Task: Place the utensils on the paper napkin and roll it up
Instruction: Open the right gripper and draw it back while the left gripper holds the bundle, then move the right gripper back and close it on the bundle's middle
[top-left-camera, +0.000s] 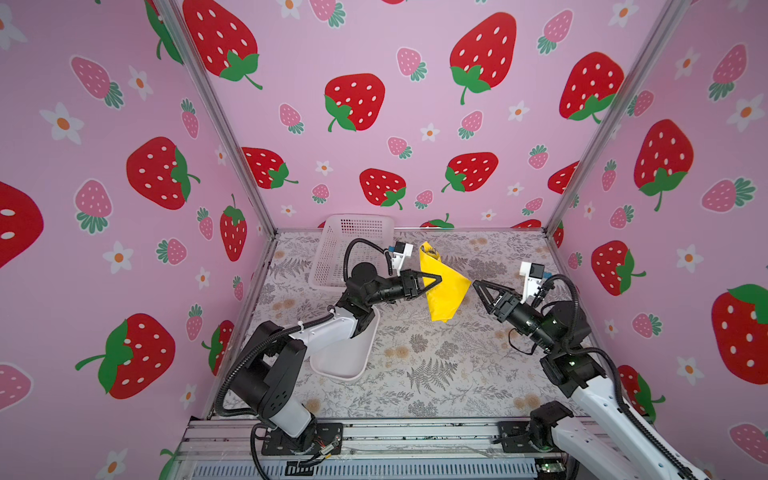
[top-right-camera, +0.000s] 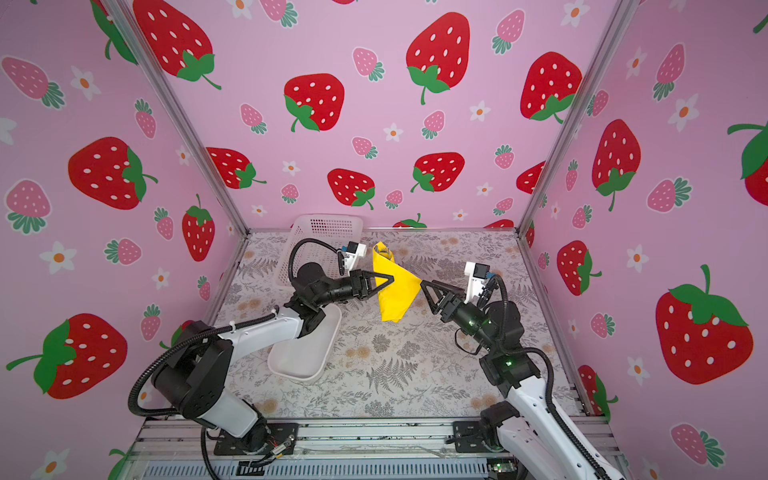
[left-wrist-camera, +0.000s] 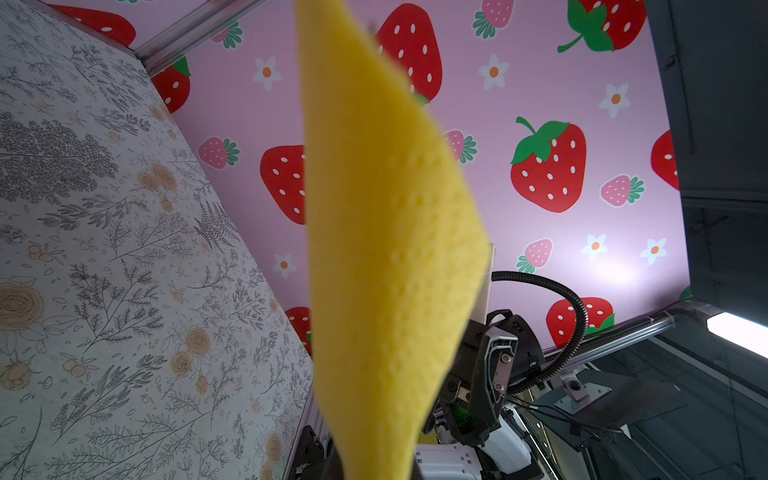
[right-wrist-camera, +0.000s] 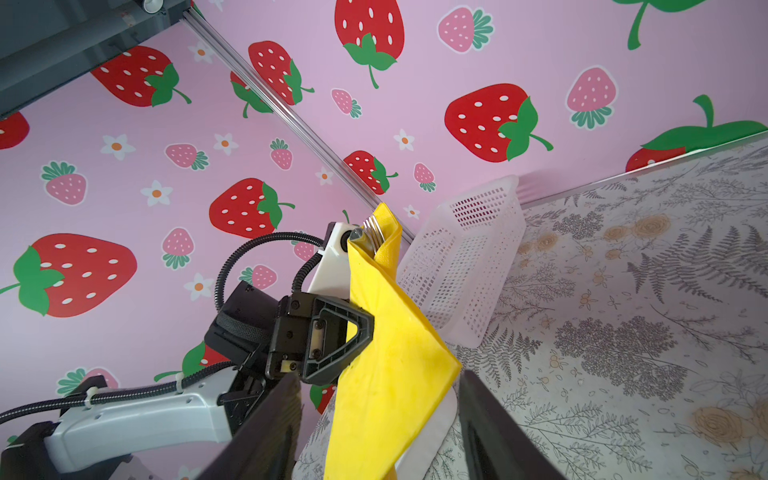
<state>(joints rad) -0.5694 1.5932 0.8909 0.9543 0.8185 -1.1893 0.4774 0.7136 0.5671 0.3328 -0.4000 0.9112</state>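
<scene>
Right wrist view gives the best look: the paper napkin (right-wrist-camera: 386, 374) hangs in the air, folded around the utensils (right-wrist-camera: 370, 235), and the left gripper (right-wrist-camera: 357, 332) is clenched on its side, about at the middle of the bundle's length. Above that grip the fork tines and one more metal tip stick out of the open upper end. Below the grip the paper widens into a loose flap, and its corner points to the right gripper (top-left-camera: 478, 286).

That gripper is released, with the jaws apart. The flap corner lies just at their mouth. I cannot tell if the paper touches a finger. In both top views the bundle is lifted clear of the table (top-left-camera: 436, 374) and stands steeply, with the white basket (top-left-camera: 353, 232) behind the left gripper and the white tray (top-left-camera: 345, 361) under its arm.

To my eye the rolling is only partly done, because the flap is not wrapped in.

Several things could go wrong from here:
- The metal pieces may slide down and drop out of the lower end, since the bundle is steep and I cannot see that the pinch catches more than paper.
- If the right gripper closes on the corner and pulls away from the left one, the thin paper may tear or the fold may open.
- A slack wrap would let the fork tilt out at the upper end.
</scene>
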